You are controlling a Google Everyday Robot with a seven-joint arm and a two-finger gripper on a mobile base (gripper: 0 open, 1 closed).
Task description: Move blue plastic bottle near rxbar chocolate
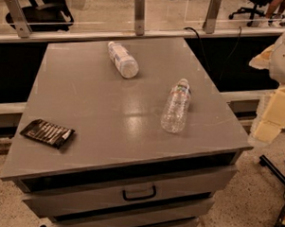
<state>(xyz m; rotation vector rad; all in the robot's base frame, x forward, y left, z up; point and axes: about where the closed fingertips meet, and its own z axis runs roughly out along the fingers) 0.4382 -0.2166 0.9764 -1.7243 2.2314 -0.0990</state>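
The blue plastic bottle lies on its side at the back middle of the grey cabinet top, with its white cap pointing away. The rxbar chocolate, a flat dark bar with white lettering, lies near the front left corner, far from the bottle. My gripper, white and pale yellow, hangs at the right edge of the view. It is beyond the cabinet's right side, apart from both objects and touching nothing.
A clear ribbed bottle with a red-marked label lies on the right part of the top. The cabinet has drawers with a handle in front. A glass rail runs behind it, and office chairs stand beyond.
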